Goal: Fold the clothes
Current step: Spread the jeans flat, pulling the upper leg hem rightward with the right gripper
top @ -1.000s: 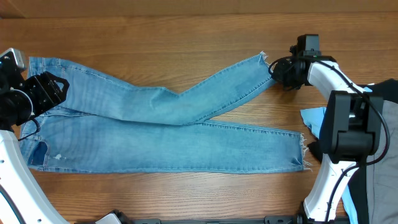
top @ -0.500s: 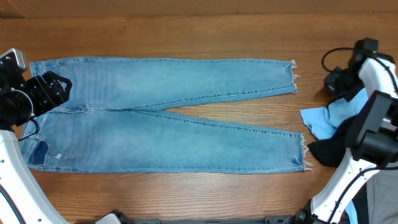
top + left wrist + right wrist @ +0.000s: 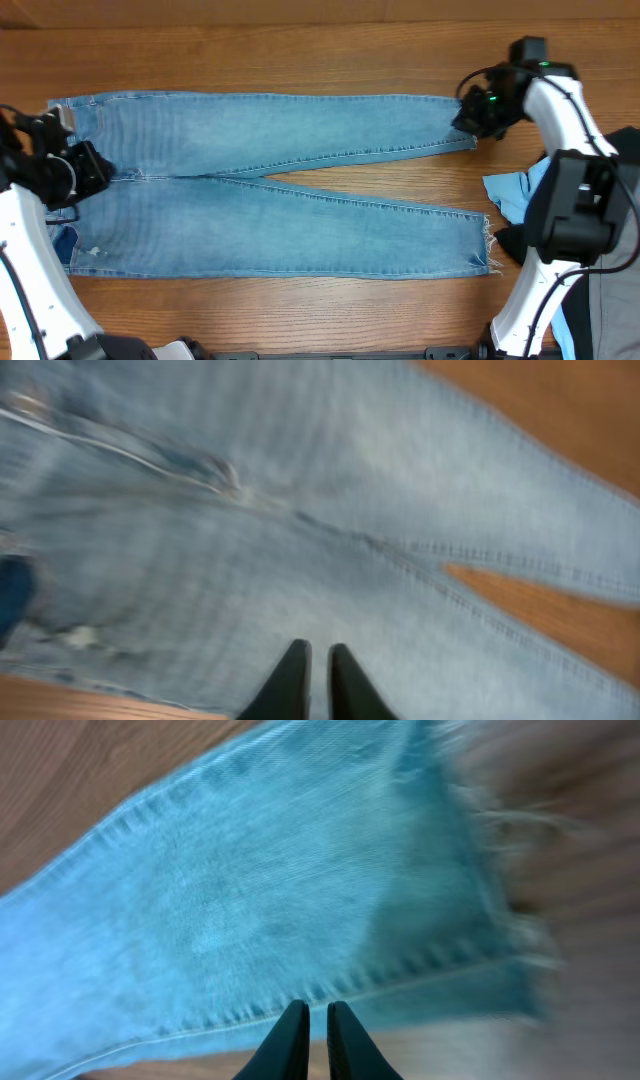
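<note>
Above flat jeans [image 3: 270, 185], fold unstarted: right gripper [image 3: 310, 1012] at hem [image 3: 490, 870], left gripper [image 3: 312, 653] opposite end, right closed, left part open, both empty. Next: open, pinch hem.

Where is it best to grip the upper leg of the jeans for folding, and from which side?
Probably at the frayed hem of the jeans, from the right end: the leg lies flat and straight, and only that end is free.

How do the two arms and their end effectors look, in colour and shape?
The left arm and the right arm have white shells and black joint blocks. The right one carries looping black cables and a green light near its wrist. The left end effector and the right end effector are black, each with two thin fingers tapering to narrow tips.
</note>
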